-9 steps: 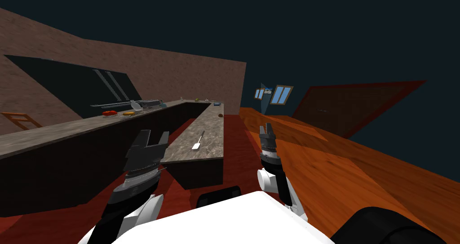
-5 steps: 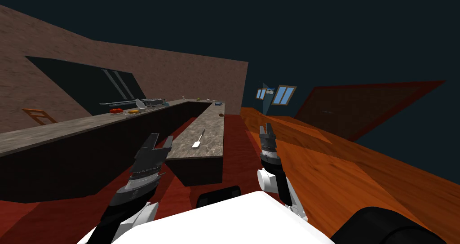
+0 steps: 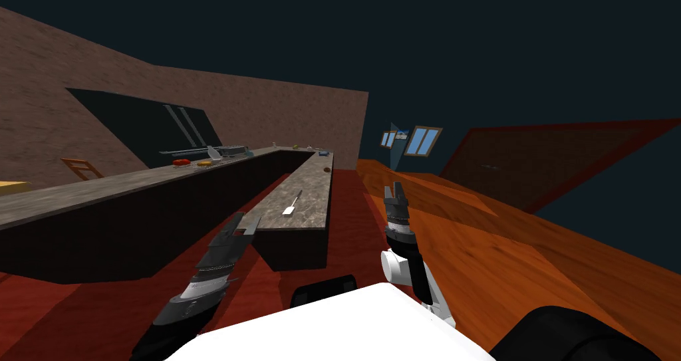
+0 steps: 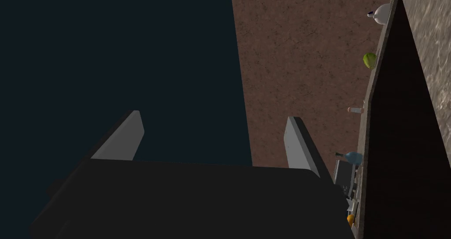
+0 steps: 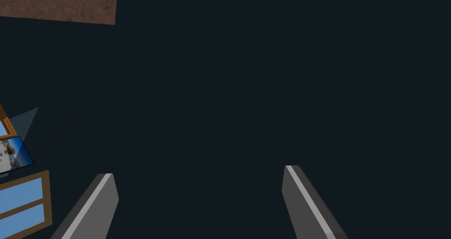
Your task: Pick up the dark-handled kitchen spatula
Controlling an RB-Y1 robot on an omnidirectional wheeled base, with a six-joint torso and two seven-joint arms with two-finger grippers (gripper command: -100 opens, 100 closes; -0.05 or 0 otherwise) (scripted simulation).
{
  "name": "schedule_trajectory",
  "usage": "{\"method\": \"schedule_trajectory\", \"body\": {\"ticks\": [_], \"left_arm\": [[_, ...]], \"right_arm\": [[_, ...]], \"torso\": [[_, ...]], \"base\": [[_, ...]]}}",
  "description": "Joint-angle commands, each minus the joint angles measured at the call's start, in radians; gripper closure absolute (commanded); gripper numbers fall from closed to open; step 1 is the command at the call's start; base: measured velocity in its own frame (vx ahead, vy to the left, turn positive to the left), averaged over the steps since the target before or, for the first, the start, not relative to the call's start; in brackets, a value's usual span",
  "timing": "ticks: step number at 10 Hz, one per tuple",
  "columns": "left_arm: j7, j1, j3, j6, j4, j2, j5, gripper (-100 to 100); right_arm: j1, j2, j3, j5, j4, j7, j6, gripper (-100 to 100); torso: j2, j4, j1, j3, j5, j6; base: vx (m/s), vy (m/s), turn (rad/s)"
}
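On the mottled grey counter (image 3: 314,197) ahead lies the spatula (image 3: 292,205), well apart from the left gripper (image 3: 245,223) and the right gripper (image 3: 395,189), both wide open; it seems light, stiff and thin, so better grasp its dark handle (image 3: 299,196).

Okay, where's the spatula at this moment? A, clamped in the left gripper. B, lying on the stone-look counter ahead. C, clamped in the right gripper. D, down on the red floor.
B: the spatula lies flat on the counter, white blade nearest the robot, while the left gripper and the right gripper are both open and empty.
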Motion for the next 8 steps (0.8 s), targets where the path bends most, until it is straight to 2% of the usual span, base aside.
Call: {"method": "schedule_trajectory", "body": {"ticks": [1, 3, 4, 5, 6, 7, 8], "left_arm": [[0.008, 0.019, -0.009, 0.003, 0.016, 0.029, 0.005, -100], [0.032, 0.067, -0.029, 0.022, 0.075, 0.104, 0.029, -100], [0.032, 0.067, -0.029, 0.022, 0.082, 0.116, 0.029, -100], [0.043, 0.09, -0.041, 0.032, 0.118, 0.152, 0.042, -100], [0.043, 0.09, -0.041, 0.032, 0.118, 0.162, 0.042, -100], [0.053, 0.112, -0.053, 0.042, 0.157, 0.197, 0.054, -100], [0.053, 0.112, -0.053, 0.042, 0.157, 0.211, 0.054, -100]], "right_arm": [[0.0, 0.0, 0.0, 0.0, 0.0, 0.0, 0.0, 0], [0.0, 0.0, 0.0, 0.0, 0.0, 0.0, 0.0, 0], [0.0, 0.0, 0.0, 0.0, 0.0, 0.0, 0.0, 0], [0.0, 0.0, 0.0, 0.0, 0.0, 0.0, 0.0, 0], [0.0, 0.0, 0.0, 0.0, 0.0, 0.0, 0.0, 0], [0.0, 0.0, 0.0, 0.0, 0.0, 0.0, 0.0, 0], [0.0, 0.0, 0.0, 0.0, 0.0, 0.0, 0.0, 0]], "torso": [[0.0, 0.0, 0.0, 0.0, 0.0, 0.0], [0.0, 0.0, 0.001, 0.0, 0.0, 0.0], [0.0, 0.0, 0.0, 0.0, 0.0, 0.0], [-0.001, 0.0, 0.0, 0.0, 0.0, 0.0], [-0.001, 0.0, 0.0, -0.001, 0.0, 0.0], [-0.001, 0.0, 0.001, -0.001, 0.0, 0.0], [-0.002, 0.0, 0.001, -0.001, 0.0, 0.0]], "base": [[-0.033, -0.081, 0.031], [-0.038, -0.082, 0.019], [-0.016, -0.077, 0.011], [-0.017, -0.08, -0.011], [-0.017, -0.07, -0.003], [-0.006, -0.072, -0.025], [-0.002, -0.063, -0.005]]}}
